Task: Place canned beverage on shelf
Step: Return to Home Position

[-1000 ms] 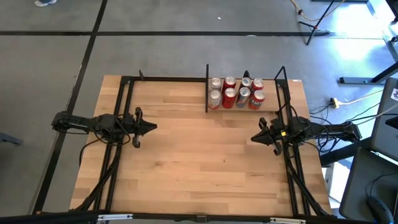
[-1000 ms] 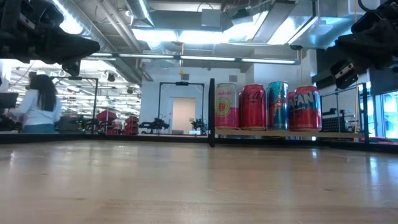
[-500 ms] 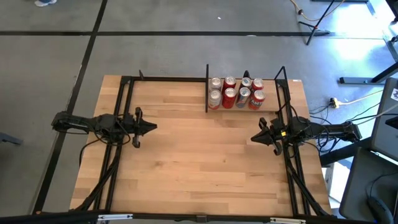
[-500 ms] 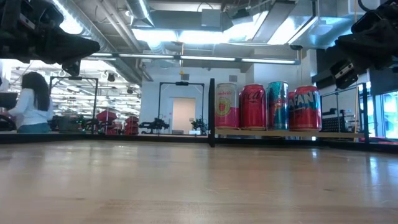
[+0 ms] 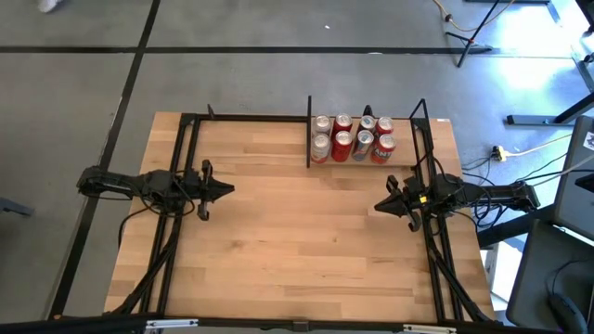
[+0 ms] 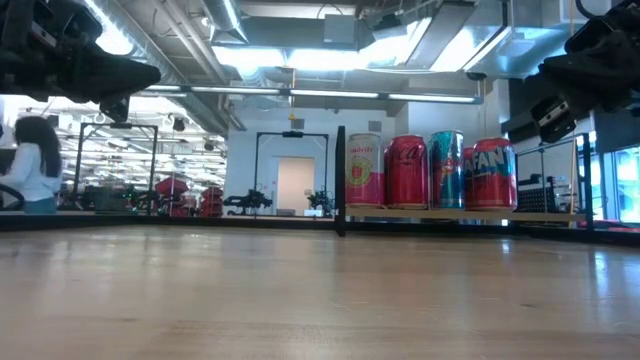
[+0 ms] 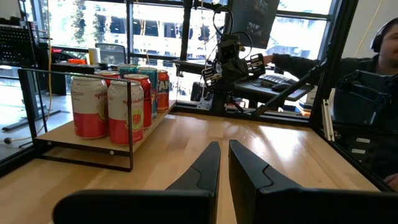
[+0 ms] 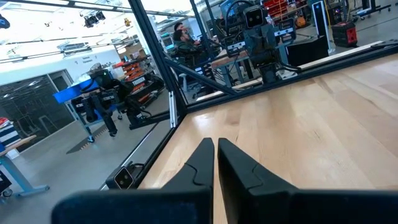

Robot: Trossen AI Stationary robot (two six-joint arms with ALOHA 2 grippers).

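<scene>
Several cans [image 5: 353, 137] stand upright in two rows on the light-wood shelf [image 5: 367, 160] at the table's far right, between thin black uprights and a dark divider [image 5: 308, 133]. They also show in the low view [image 6: 430, 171] and the left wrist view [image 7: 115, 99]. My left gripper [image 5: 230, 189] hovers over the table's left side, shut and empty. My right gripper [image 5: 377, 206] hovers near the right edge, in front of the shelf, shut and empty.
Black frame rails [image 5: 182, 167] run along the table's left and right sides and its far edge. The wide wooden tabletop [image 5: 297, 241] lies between the two arms. A person [image 7: 348, 68] sits beyond the table; another [image 6: 30, 170] shows far off in the room.
Both arms have kept still and the cans have not moved. The person far off in the room has walked toward the left.
</scene>
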